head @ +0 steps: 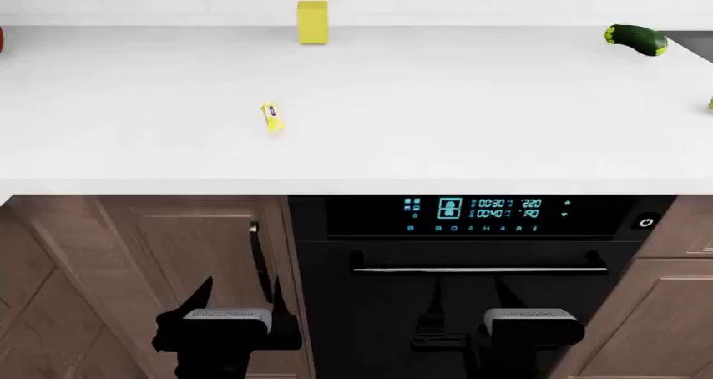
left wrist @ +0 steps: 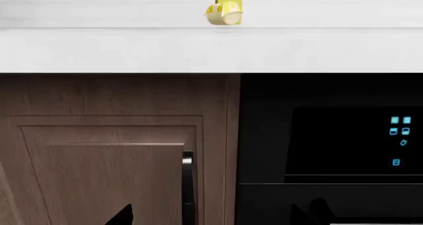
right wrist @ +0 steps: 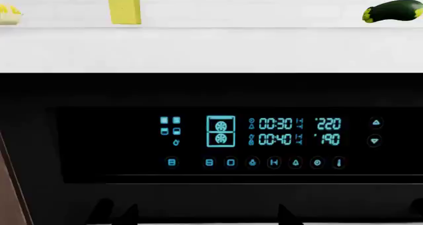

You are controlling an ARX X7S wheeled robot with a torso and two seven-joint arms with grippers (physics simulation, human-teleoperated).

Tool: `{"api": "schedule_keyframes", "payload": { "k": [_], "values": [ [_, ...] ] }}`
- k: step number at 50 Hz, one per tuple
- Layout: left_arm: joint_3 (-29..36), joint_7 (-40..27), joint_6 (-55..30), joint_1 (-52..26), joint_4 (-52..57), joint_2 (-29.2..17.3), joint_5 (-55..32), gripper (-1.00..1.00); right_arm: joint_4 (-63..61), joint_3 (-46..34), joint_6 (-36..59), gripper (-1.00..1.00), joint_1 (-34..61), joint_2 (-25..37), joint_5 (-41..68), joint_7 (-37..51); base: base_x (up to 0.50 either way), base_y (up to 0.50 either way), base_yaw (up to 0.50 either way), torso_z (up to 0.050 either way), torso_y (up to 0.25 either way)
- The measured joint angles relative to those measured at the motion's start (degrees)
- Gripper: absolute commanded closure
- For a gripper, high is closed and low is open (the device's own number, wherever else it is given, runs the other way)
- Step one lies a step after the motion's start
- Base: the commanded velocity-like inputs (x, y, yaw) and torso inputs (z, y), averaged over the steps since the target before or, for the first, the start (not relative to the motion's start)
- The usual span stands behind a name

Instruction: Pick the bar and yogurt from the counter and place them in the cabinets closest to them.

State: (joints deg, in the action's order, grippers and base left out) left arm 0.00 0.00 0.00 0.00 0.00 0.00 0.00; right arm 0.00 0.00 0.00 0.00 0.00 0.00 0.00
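Observation:
The bar (head: 272,118), small, yellow, with a dark label, lies on the white counter (head: 446,112) left of centre. In the left wrist view the bar (left wrist: 221,14) shows end-on in front of a yellow block. A pale yellow sliver (head: 710,103) at the counter's right edge may be the yogurt; it is nearly all out of view. My left gripper (head: 239,294) is open and empty, low in front of the brown cabinet door (head: 156,254), near its dark handle (head: 259,254). My right gripper (head: 470,297) is open and empty in front of the oven (head: 479,237).
A plain yellow block (head: 313,22) stands at the back of the counter, behind the bar. A green zucchini (head: 636,39) lies at the back right. Another brown cabinet (head: 680,295) is right of the oven. The oven handle (head: 479,270) runs just above my right gripper.

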Motion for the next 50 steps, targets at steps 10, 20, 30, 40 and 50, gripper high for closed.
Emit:
{"api": "schedule_keyframes", "payload": {
  "k": [10,20,30,40,50],
  "values": [
    [1.19,-0.77,-7.7,-0.32,8.54,-1.52,-0.92,-1.0,-7.49,-1.5,5.54,-1.0,0.22,1.61,-0.08,1.06,0.0,0.0,0.0,0.0,0.0],
    [1.7,-1.96,-20.86,-3.98,22.75,-3.37,-1.86,-1.0,-24.2,-2.17,17.82,-1.0,3.18,4.15,-0.81,1.93,0.09,0.22,0.0,0.0,0.0],
    [1.41,-2.97,-28.74,-7.42,31.86,-5.1,-2.72,-1.0,-37.08,-2.27,28.9,-1.0,7.94,6.39,-0.93,1.86,0.25,0.5,0.0,0.035,0.0],
    [-0.03,-4.1,-32.54,-8.92,37.03,-6.41,-3.67,-1.0,-43.93,-1.77,35.48,-1.0,10.81,7.65,-0.67,2.16,0.1,0.49,0.0,0.05,0.0],
    [-0.43,-4.99,-34.18,-9.42,39.75,-7.49,-4.01,-1.0,-47.69,-2.09,39.24,-1.0,12.32,8.71,-0.63,2.44,0.02,0.23,0.0,0.05,0.0]
  ]
}}
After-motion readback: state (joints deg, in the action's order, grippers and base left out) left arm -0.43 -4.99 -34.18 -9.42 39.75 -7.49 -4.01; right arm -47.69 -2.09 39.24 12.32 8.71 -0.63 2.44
